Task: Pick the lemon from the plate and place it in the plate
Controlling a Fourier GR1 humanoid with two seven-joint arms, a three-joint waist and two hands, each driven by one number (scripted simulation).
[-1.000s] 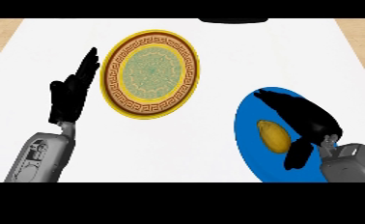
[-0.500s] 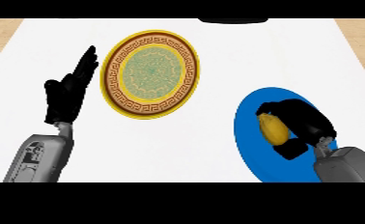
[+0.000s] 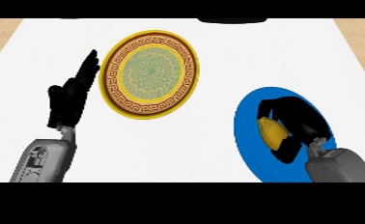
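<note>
Since half a second ago the right hand [image 3: 296, 124] has closed further, its fingers and thumb now curled round the lemon [image 3: 273, 132], which still lies on the blue plate [image 3: 246, 141] near the counter's front edge. The lemon looks light, stiff and smooth-skinned; gripping across its middle suits it. Bare white counter [image 3: 214, 136] lies between here and the patterned plate [image 3: 151, 74]. The left hand [image 3: 69, 97] rests open beside that plate.

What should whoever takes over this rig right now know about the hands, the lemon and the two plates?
Right hand: curled round the lemon, over the blue plate; I cannot tell if the lemon is lifted yet.
Left hand: open, fingers up, resting at the left, holding nothing.
Patterned yellow plate: centre-left, nothing on it.
Done: lemon grasped.
Left: carry it across to the patterned plate, then release.
</note>
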